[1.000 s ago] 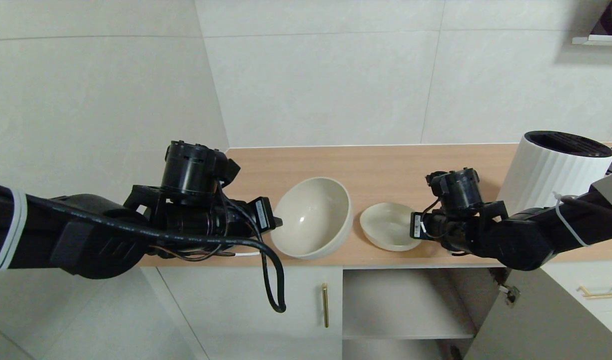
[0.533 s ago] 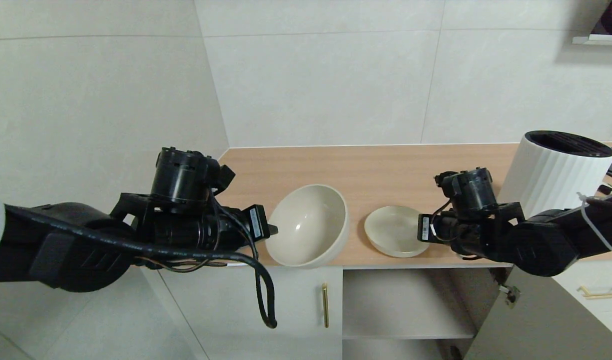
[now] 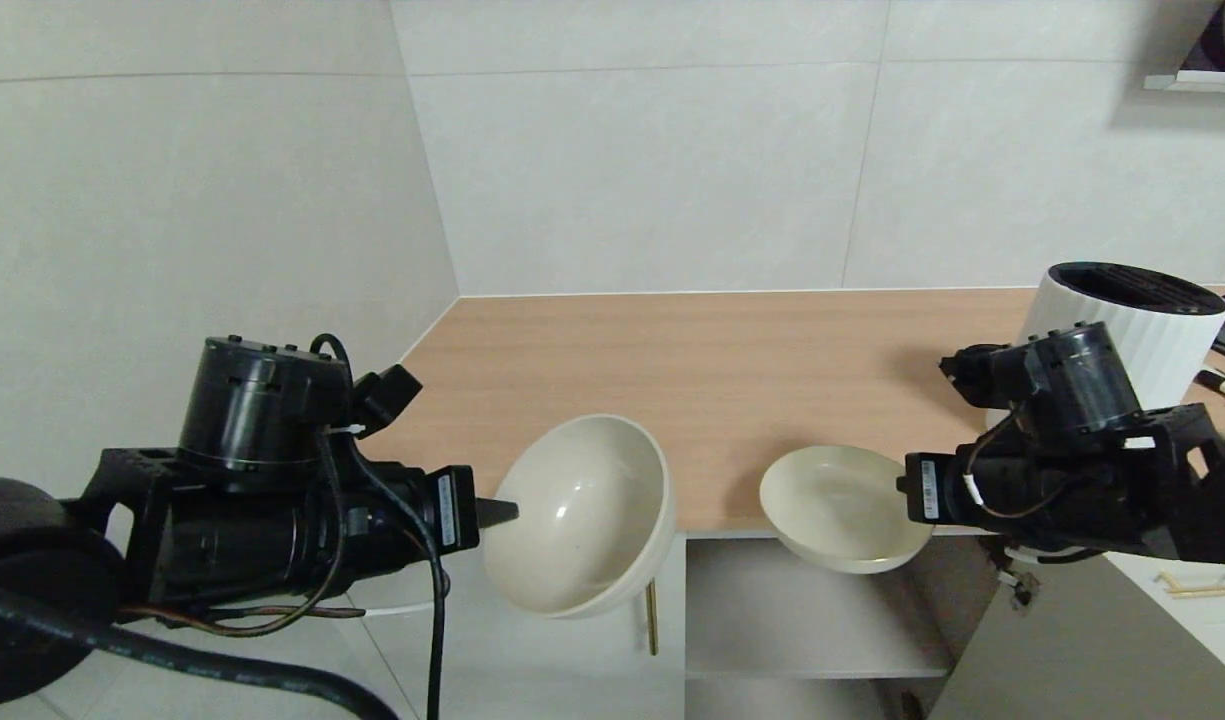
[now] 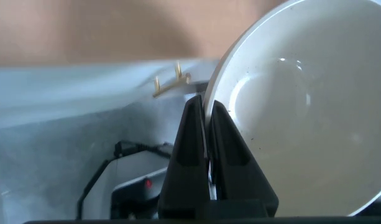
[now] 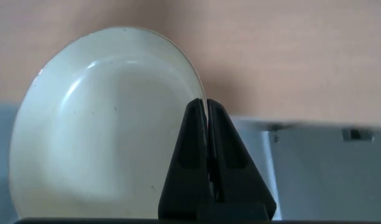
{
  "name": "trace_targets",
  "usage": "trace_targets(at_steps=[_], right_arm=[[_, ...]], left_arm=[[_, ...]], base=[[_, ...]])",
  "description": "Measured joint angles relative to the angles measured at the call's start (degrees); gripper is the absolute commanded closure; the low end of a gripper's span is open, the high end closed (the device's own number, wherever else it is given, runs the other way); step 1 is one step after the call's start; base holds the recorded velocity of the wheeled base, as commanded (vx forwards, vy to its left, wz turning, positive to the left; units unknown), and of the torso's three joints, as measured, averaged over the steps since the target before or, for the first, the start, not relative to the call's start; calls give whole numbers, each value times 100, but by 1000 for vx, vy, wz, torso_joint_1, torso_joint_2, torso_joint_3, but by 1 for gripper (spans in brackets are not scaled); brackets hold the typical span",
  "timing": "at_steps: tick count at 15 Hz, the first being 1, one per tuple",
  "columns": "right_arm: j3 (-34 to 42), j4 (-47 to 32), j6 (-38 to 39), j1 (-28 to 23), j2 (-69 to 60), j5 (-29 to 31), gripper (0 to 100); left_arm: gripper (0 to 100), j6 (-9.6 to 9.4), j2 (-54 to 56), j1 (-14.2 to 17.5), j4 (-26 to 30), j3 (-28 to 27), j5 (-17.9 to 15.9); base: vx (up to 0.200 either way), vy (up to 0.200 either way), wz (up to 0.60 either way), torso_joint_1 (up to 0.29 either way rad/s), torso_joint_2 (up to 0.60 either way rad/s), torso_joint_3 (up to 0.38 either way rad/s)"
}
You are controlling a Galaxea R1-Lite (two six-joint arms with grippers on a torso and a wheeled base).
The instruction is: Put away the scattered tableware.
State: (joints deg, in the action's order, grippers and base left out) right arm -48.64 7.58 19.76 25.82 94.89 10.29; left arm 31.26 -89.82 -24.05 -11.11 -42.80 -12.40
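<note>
Bright, even; soft shadows; glint, lg bowl (image 3: 582, 515)

Glossy plain cream on the big bowl (image 3: 582, 515) and on the small dish (image 3: 837, 505); matte black on the left gripper (image 3: 505, 511) and the right gripper (image 3: 903, 487). The tabletop (image 3: 732, 350) shows pale wood with fine grain, the ribbed canister (image 3: 1122, 310) is white, the cabinet handle (image 3: 651, 620) brassy gold.

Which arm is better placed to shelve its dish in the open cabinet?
Likely right: the right gripper holds the small dish over the open cabinet; the left gripper holds the large bowl before the closed door.
</note>
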Motion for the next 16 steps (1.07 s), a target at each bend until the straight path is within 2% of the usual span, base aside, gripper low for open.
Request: trace_targets(at_steps=[6,11,16], right_arm=[[422,-258,-239,17,-603,-59,100],[492,-283,-304,15,-674,-55,100],[521,-247,-299,9,-700,-57,100]], left_arm=[[100,-33,167,-11,-2,138,-18],[100,-44,105,-17,-11,135,-24],[100,-52,73,-30,-16,132,-22]], base=[[0,0,0,0,0,0],[-200,0,0,8,3,0],[0,0,0,0,0,0]])
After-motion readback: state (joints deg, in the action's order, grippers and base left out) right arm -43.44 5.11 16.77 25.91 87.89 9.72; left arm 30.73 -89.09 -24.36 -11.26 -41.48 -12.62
